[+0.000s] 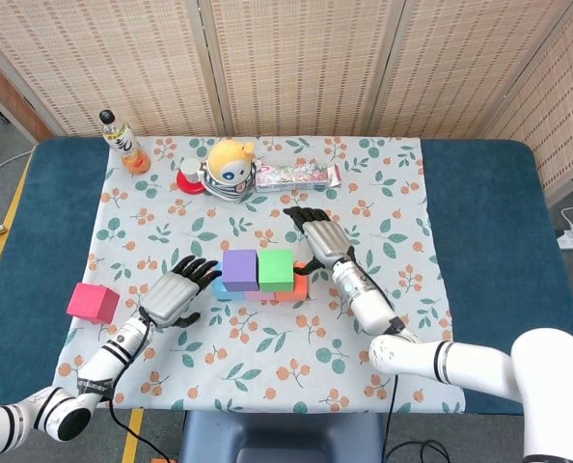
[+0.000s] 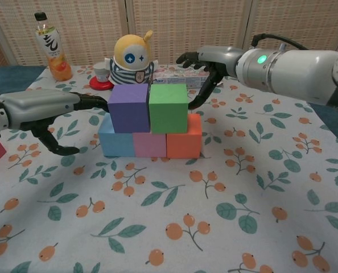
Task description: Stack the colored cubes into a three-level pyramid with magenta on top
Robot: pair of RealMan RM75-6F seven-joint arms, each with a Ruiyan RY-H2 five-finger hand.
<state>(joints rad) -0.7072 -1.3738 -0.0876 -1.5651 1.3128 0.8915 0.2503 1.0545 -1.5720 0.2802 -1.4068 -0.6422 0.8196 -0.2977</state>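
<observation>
Flanking the cube stack in the middle of both views, my two hands hold nothing. My left hand (image 2: 55,114) sits at the left of the chest view with fingers spread wide, the fingertips reaching the left face of the purple cube (image 2: 129,107); whether they touch it I cannot tell. My right hand (image 2: 206,65) comes in from the upper right, fingers apart and curved downward, just beside the right side of the green cube (image 2: 168,108).

On the floral tablecloth (image 2: 226,193) the bottom row runs blue cube (image 2: 114,141), pink cube (image 2: 149,144), orange cube (image 2: 184,137), touching side by side. The purple and green cubes stand upright on that row, with a narrow gap between them. Nothing rests on the second level.

The magenta cube (image 1: 93,302) lies well apart at the left edge of the head view, on the border of the cloth and the blue table (image 1: 479,212), below and left of my left hand.

Along the upper part of the frame stand an orange drink bottle (image 2: 50,47), a yellow-headed striped toy (image 2: 131,58), a small red-based cup (image 2: 102,76) and a flat snack packet (image 1: 298,175).
</observation>
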